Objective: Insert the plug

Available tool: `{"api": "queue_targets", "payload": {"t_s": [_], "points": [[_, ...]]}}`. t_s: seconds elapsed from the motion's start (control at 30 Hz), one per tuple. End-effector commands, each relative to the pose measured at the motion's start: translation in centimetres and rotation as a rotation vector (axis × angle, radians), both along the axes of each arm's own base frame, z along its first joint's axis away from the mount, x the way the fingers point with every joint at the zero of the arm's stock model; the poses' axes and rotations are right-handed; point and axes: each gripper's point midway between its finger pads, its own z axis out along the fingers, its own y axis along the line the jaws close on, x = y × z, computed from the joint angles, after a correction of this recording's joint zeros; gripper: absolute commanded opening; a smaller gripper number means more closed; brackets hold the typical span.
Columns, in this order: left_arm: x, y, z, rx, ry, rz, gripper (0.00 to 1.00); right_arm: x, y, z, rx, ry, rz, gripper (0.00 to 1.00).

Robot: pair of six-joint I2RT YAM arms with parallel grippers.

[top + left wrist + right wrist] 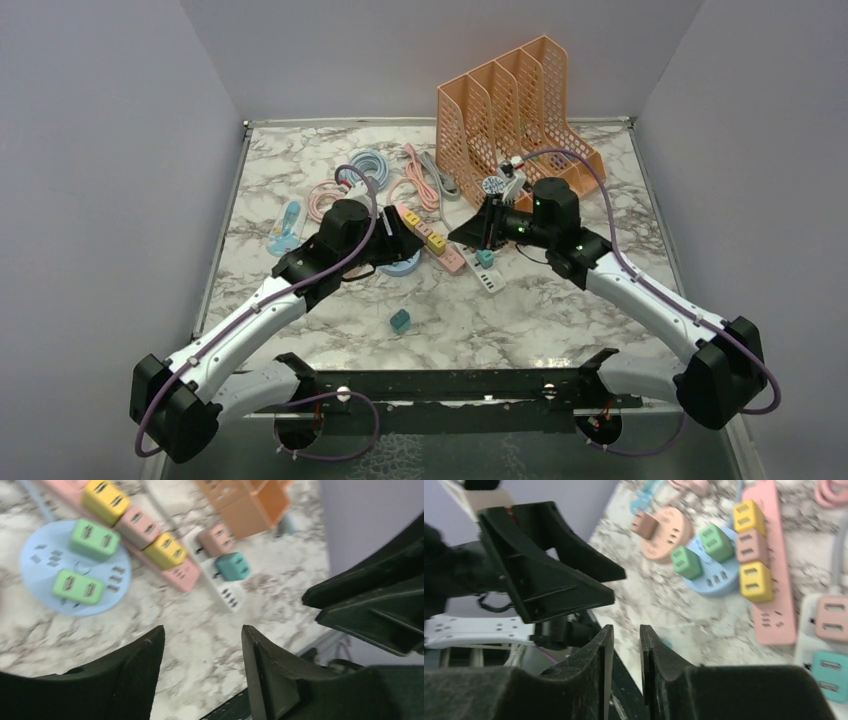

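A loose teal plug (400,320) lies on the marble table, nearer than both grippers; a sliver of it shows behind my right fingers (665,642). My left gripper (402,240) (202,630) is open and empty, above bare marble near the blue round socket (40,565) that carries two green plugs (94,539). My right gripper (480,236) (626,628) holds nothing, its jaws a narrow gap apart, above the white strip (490,278). That strip (227,596) carries a pink plug and a teal plug (233,566). A pink strip (774,615) carries yellow plugs (755,582).
An orange file organiser (515,100) stands at the back right. Coiled pink, blue and grey cables (370,175) lie at the back left. A peach round socket (669,535) with a brown plug lies beyond the blue one. The left gripper (549,580) looms close in the right wrist view.
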Motion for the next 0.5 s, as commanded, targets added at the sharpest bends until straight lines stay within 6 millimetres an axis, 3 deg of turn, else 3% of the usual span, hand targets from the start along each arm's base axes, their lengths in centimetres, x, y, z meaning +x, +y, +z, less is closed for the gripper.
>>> {"api": "queue_targets", "payload": {"t_s": [0.0,0.23,0.37,0.47], "points": [[-0.4,4.2,-6.7,0.288,0.142,0.098,0.64,0.4,-1.6,-6.9,-0.275,0.085,-0.024,0.28],[-3.3,6.4,-11.6,0.450,0.381,0.109,0.71,-0.8,-0.6,-10.4,-0.459,0.100,-0.016,0.44],[-5.5,5.8,-12.1,0.433,0.435,0.007,0.72,-1.8,0.3,-11.4,-0.490,0.095,-0.011,0.46],[-7.5,6.5,-12.4,0.456,0.518,-0.003,0.73,-1.6,0.2,-11.2,-0.453,0.113,-0.059,0.47]]}}
